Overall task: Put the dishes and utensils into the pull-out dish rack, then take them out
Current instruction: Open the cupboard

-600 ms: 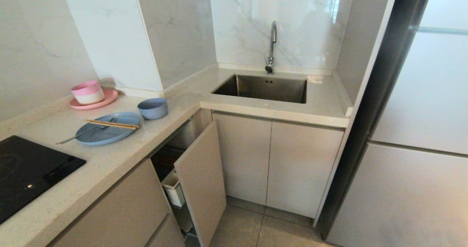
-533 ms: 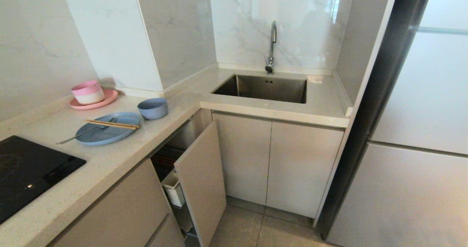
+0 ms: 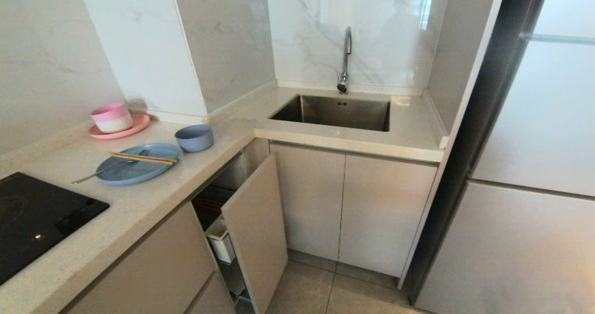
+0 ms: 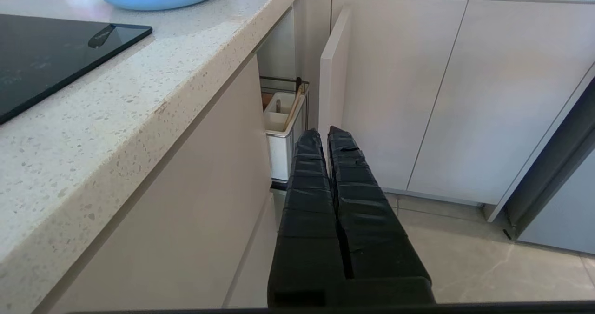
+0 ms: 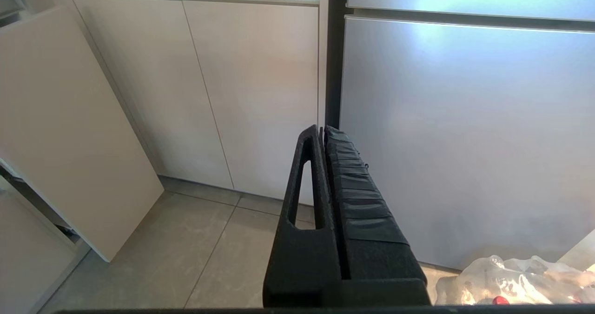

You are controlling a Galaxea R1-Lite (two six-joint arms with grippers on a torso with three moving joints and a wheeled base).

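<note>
Head view: dusty-blue plate (image 3: pixel 137 169) lies flat on the pale speckled counter (image 3: pixel 153 202), wide and shallow, matte. Wooden chopsticks (image 3: pixel 143 158) rest across its far part; silver fork (image 3: pixel 104 169) has its tines on the plate and its handle running off the rim toward the black cooktop (image 3: pixel 37 216). Small blue bowl (image 3: pixel 194 137) stands upright just beside the plate, apart from it. Pink bowl on a pink plate (image 3: pixel 118 127) sits further back by the wall. Pull-out dish rack (image 3: pixel 223 230) is drawn partway out below the counter, its beige front panel (image 3: pixel 255 230) angled into the room. Neither arm shows in this view.

Left wrist view adds the inside of the rack: white utensil caddy (image 4: pixel 281 132) just beyond the fingertips, chrome wire rim behind it, a thin wooden piece leaning in it, possibly a utensil, too small to tell. Left gripper (image 4: pixel 324 132) is low, level, pointed at the panel's edge, fingers pressed together, empty.

Right wrist view shows the fridge door (image 5: pixel 465 132) and, alone of the views, a crumpled clear plastic bag (image 5: pixel 511 281) on the floor. Right gripper (image 5: pixel 322 130) is low, level, fingers closed together on nothing, cabinet fronts beyond the tips.
</note>
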